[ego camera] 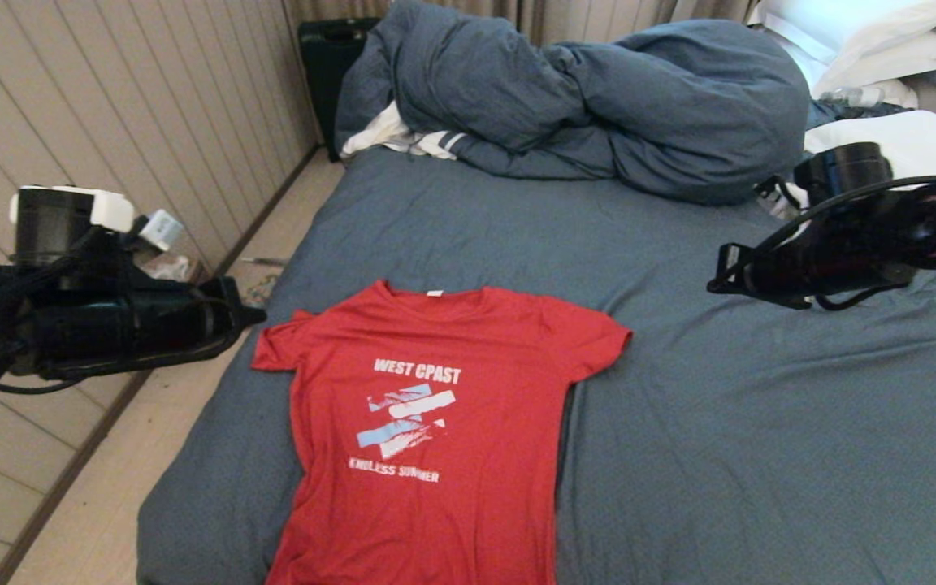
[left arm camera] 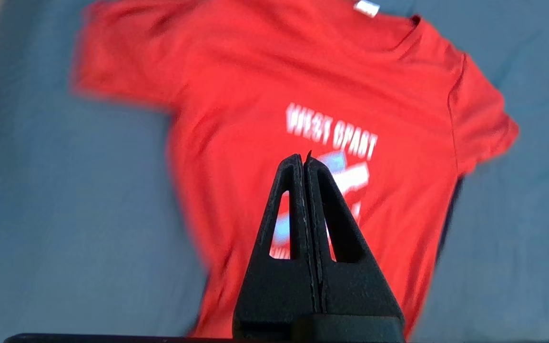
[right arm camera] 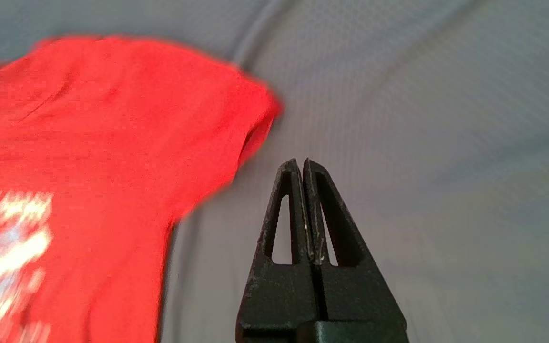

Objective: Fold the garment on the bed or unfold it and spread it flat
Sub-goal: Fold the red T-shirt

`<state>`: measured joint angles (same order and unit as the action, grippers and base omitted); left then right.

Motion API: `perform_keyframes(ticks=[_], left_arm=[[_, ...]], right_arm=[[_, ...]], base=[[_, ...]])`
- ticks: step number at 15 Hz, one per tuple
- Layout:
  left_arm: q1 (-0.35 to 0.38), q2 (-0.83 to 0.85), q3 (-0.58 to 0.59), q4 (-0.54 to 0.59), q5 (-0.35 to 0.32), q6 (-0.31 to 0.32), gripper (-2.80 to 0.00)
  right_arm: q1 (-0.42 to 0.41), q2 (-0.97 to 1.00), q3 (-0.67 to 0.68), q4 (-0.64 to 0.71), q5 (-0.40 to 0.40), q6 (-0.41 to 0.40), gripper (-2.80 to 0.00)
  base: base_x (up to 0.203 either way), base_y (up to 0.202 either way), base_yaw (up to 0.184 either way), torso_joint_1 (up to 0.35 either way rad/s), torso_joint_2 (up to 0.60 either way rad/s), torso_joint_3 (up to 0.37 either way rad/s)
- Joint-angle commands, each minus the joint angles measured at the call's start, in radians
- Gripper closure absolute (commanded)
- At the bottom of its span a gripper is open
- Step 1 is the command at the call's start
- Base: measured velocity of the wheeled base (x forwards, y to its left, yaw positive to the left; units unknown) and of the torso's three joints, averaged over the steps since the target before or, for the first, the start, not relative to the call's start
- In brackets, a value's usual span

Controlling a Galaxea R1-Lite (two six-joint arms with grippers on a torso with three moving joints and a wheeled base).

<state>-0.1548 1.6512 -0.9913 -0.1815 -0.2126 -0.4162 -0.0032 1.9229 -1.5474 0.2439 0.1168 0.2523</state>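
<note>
The garment (ego camera: 427, 422) is a red T-shirt with white print. It lies spread flat, print up, on the bed (ego camera: 679, 406), collar towards the duvet, both sleeves out. My left gripper (ego camera: 253, 315) hangs in the air off the bed's left side, level with the shirt's left sleeve, shut and holding nothing. In the left wrist view the left gripper (left arm camera: 303, 159) points over the garment (left arm camera: 265, 95). My right gripper (ego camera: 720, 276) hovers above bare sheet to the right of the shirt, shut and empty. In the right wrist view the right gripper (right arm camera: 301, 163) is beside the garment (right arm camera: 88, 124).
A bunched blue-grey duvet (ego camera: 598, 89) lies across the far part of the bed, with a white striped cloth (ego camera: 403, 140) under its left end. White pillows (ego camera: 882, 41) sit at the far right. A wooden floor strip (ego camera: 151, 455) and panelled wall (ego camera: 110, 97) run along the bed's left side.
</note>
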Motion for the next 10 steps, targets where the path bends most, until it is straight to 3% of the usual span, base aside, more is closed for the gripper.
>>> perform_keyframes(ticks=[1, 2, 3, 5, 8, 10], left_arm=[[-0.032, 0.13, -0.035, -0.024, 0.015, -0.009, 0.0], [-0.037, 0.142, -0.036, -0.033, 0.029, -0.027, 0.0], [-0.036, 0.14, -0.024, -0.039, 0.033, -0.048, 0.0], [-0.037, 0.13, 0.028, -0.079, 0.031, -0.056, 0.0], [-0.061, 0.133, 0.127, -0.23, 0.05, -0.054, 0.0], [-0.074, 0.127, 0.171, -0.284, 0.062, -0.052, 0.0]], right_arm=[[0.003, 0.19, -0.078, 0.001, 0.002, 0.011, 0.0], [0.004, 0.22, -0.087, -0.003, 0.002, 0.018, 0.0], [0.006, 0.242, -0.09, -0.012, 0.001, 0.023, -2.8], [0.02, 0.24, -0.082, -0.054, 0.003, 0.033, -2.8], [0.046, 0.25, -0.066, -0.156, 0.002, 0.044, -2.8], [0.089, 0.243, -0.078, -0.174, 0.003, 0.087, -2.8]], base=[[0.0, 0.0, 0.0, 0.0, 0.0, 0.0], [0.0, 0.0, 0.0, 0.0, 0.0, 0.0], [0.0, 0.0, 0.0, 0.0, 0.0, 0.0], [0.0, 0.0, 0.0, 0.0, 0.0, 0.0], [0.0, 0.0, 0.0, 0.0, 0.0, 0.0], [0.0, 0.0, 0.0, 0.0, 0.0, 0.0]])
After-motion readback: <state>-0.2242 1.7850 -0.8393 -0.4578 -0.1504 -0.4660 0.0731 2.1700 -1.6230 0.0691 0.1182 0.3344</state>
